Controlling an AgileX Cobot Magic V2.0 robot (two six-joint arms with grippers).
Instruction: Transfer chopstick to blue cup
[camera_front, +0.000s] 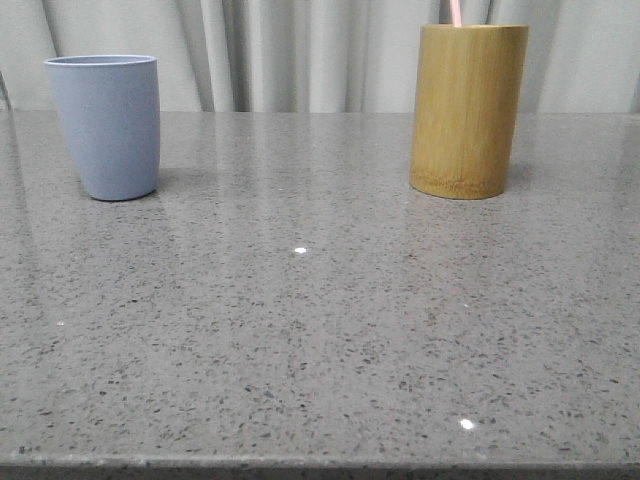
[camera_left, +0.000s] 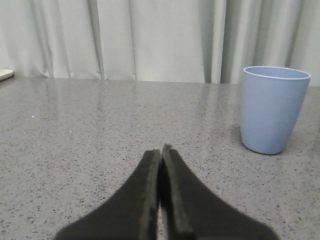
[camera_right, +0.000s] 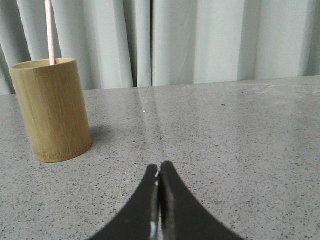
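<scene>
You see the chopstick standing in the bamboo holder at the far right of the table, only its top end showing above the rim. From the right wrist camera, the chopstick rises nearly upright out of the holder, and the right gripper sits low over the stone, well apart from the holder, its two black jaws pressed together with nothing between them. The stick is thin, straight and pale pink, far narrower than the holder's mouth; how deep it reaches inside is hidden by the wall. The cup stands at the far left of the table, upright, well apart from the holder. From the left wrist camera, you find the cup near the left gripper but clear of it, and those jaws also meet along a closed seam, holding nothing. The cup is matte grey-blue, without a handle, and tapers toward its base; its mouth is open, though its inside cannot be seen from these angles. The table is grey speckled stone, and a pale curtain hangs behind it.
</scene>
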